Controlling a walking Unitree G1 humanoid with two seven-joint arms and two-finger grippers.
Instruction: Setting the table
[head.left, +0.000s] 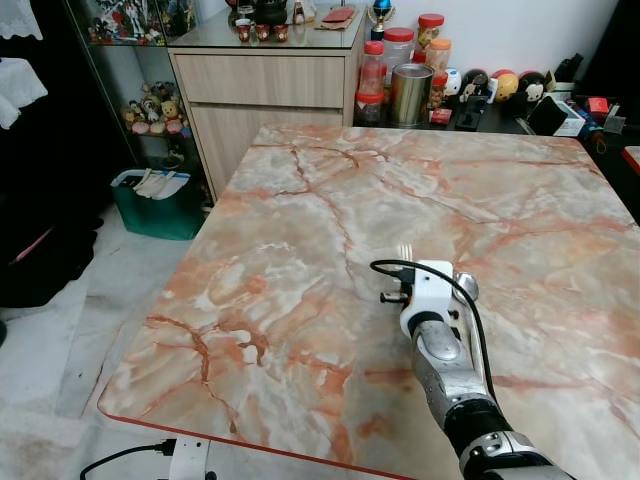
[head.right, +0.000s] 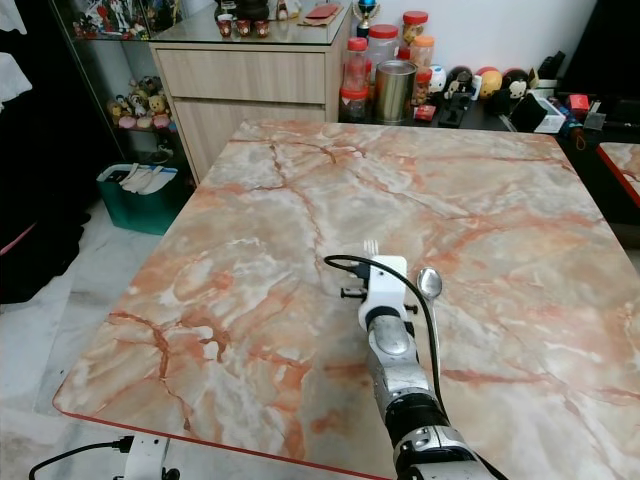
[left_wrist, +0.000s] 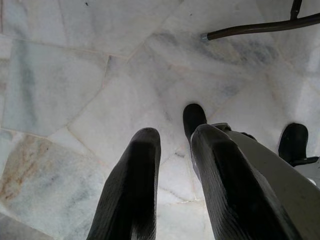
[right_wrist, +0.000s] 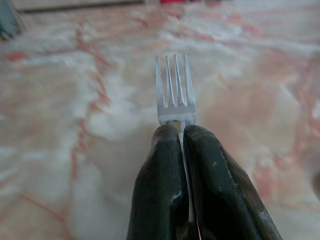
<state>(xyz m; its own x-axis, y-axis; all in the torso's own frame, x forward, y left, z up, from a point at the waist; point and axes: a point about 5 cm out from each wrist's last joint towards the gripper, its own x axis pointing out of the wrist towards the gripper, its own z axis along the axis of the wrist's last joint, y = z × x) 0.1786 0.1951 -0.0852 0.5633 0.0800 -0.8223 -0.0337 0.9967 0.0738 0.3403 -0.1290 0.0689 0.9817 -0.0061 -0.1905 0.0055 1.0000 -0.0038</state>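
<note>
Right gripper (right_wrist: 181, 137) is clamped on the fork (right_wrist: 174, 90) — tines forward, low over the marble table (head.left: 300, 200) near its middle, beside the spoon (head.right: 429, 282) — likely for pairing them.

Home dining room: marble table (head.left: 300, 250), behind it a wooden sideboard (head.left: 265, 95) with jars (head.left: 385, 60), figurines (head.left: 150, 110) in glass cabinet beside it.

I see a marble table (head.right: 300, 200), pink-veined, with a spoon (head.right: 429, 282) lying directly on it — near its middle.
</note>
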